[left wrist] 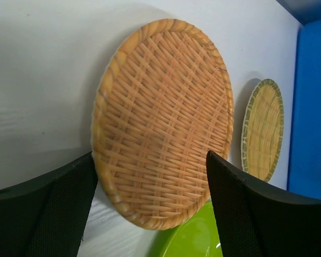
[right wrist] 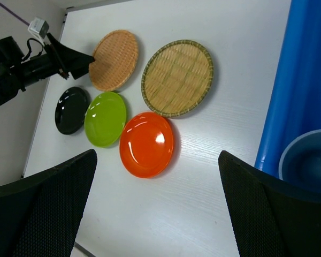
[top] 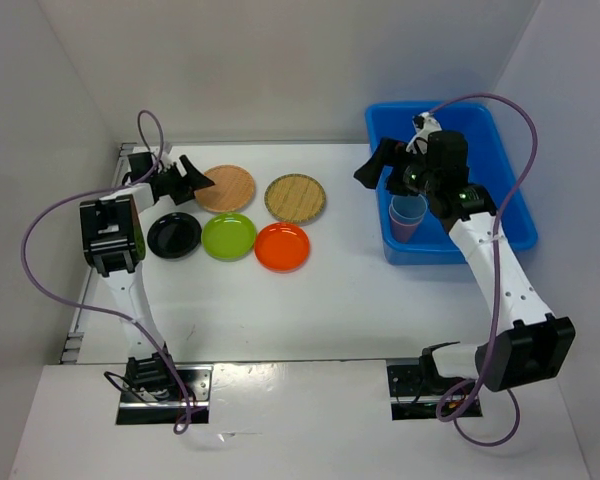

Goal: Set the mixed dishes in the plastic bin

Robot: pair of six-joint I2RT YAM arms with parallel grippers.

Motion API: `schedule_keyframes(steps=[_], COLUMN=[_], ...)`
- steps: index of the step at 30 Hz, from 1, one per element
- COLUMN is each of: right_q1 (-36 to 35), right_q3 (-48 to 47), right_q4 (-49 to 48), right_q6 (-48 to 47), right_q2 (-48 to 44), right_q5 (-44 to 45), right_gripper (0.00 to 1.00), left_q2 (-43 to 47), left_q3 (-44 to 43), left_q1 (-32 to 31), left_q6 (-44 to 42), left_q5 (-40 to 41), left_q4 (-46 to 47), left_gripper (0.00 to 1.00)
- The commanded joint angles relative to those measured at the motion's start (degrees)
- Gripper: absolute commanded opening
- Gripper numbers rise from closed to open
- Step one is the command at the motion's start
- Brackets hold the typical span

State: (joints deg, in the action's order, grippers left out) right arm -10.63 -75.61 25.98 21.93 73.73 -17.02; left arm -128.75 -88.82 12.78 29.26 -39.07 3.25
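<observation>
From the top, the blue cup [top: 409, 207] sits inside the pink cup [top: 404, 232] in the plastic bin [top: 510, 208]. 5 plates [top: 228, 237] wait on the table [top: 360, 300]. Left wrist: your left gripper [left wrist: 150, 160] is spread wide, facing the tan plate [left wrist: 163, 120]. Right wrist: your right gripper [right wrist: 158, 156] is spread, empty, beside the bin.

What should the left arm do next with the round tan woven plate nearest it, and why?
Probably ease the left gripper forward and down until its open fingers straddle the near rim of the round tan woven plate. That plate lies flat on the white table, framed between the fingers but ungripped, outside the bright blue plastic bin.
</observation>
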Motion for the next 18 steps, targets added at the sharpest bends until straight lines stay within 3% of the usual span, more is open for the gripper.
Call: schedule_keyframes(steps=[1, 7, 11, 12, 13, 14, 18], right_q1=[-0.8, -1.4, -2.5, -2.6, -3.1, -3.7, -4.2], right_q3=[0.0, -0.5, -0.5, -0.5, -0.5, -0.5, -0.5], right_q4=[-3.7, -4.2, -4.9, -5.5, -5.5, -5.5, -6.9], right_q6=[-1.1, -1.1, -1.1, -1.1, -1.1, -1.1, -0.5], right_q2=[1.3, 3.3, 3.9, 3.9, 4.5, 4.5, 5.1], right_q5=[-1.4, -1.4, -0.4, -0.4, -0.4, -0.4, -1.8], right_gripper=[0.99, 0.99, 0.99, 0.99, 0.99, 0.99, 0.99], left_q2=[-3.3, -5.2, -5.7, -5.7, -5.7, -4.6, -0.3], left_q3=[-1.4, -1.4, -1.9, -1.9, -1.9, -1.4, 0.7], left_q1=[-0.8, -0.8, -0.8, -0.8, -0.8, -0.8, -0.8], left_q6=[0.7, 1.8, 3.0, 3.0, 4.3, 4.9, 7.3], left_q5=[-2.6, -3.4, -3.9, -3.9, -4.5, -4.5, -5.1], left_q4=[0.8, 0.8, 1.3, 2.0, 2.5, 3.5, 5.5], left_gripper=[0.85, 0.58, 0.26, 0.12, 0.04, 0.0, 0.0])
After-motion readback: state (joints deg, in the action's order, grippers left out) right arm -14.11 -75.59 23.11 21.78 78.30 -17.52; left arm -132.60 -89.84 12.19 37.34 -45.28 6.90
